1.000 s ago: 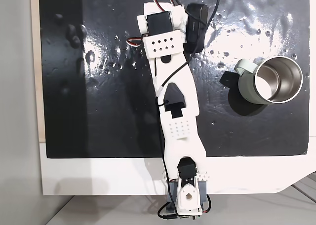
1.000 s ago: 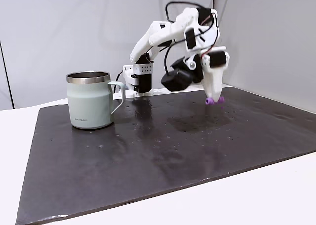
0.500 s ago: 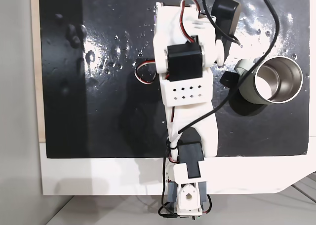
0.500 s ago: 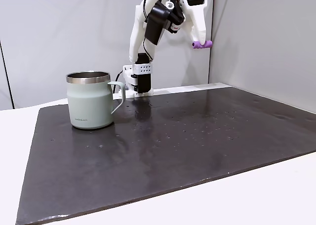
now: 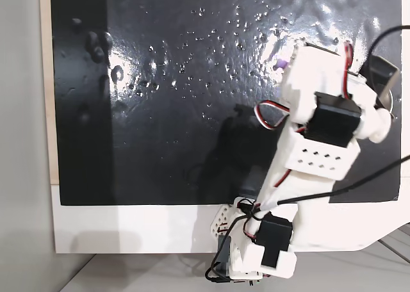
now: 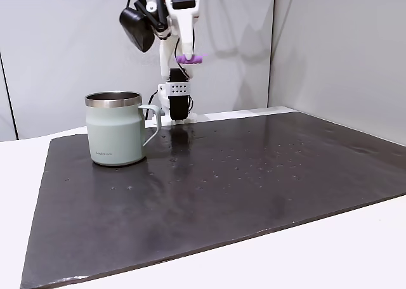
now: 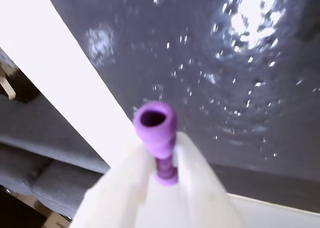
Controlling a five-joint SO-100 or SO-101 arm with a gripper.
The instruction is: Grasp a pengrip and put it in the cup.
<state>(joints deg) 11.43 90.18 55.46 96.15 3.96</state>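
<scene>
A: State the claw condition.

B: The claw [image 7: 161, 163] is closed onto the pengrip [image 7: 157, 130]. In the wrist view the two white fingers [image 7: 127, 183] clamp the lower half of the purple tube, and its open end projects past the fingertips. In a fixed view from the side, the pengrip [image 6: 189, 59] lies roughly level, crosswise in the claw [image 6: 187, 56].

A: Why is it held so high?

B: Judged from the side view, the height gives clearance over the rim of the cup [image 6: 114, 128]. The pengrip sits well above rim level and to the right of the cup in that view, not yet over the opening.

A: Where is the cup from above?

B: In a fixed view from above, the arm [image 5: 318, 135] covers the right part of the mat where the cup stands. A small purple spot [image 5: 280, 65] at the arm's upper edge is probably the pengrip.

A: What else is present?

B: A black mat [image 6: 209, 187] covers the white table [image 6: 330, 251]; its surface is glossy and bumpy. A black camera module [image 6: 137, 28] rides beside the claw. Cables [image 5: 359, 177] loop off the arm.

A: Obstructions?

B: None between the claw and the cup. The cup's handle [image 6: 152, 121] faces the arm side. The opening is wide against the small tube, so the release tolerance appears generous.
</scene>
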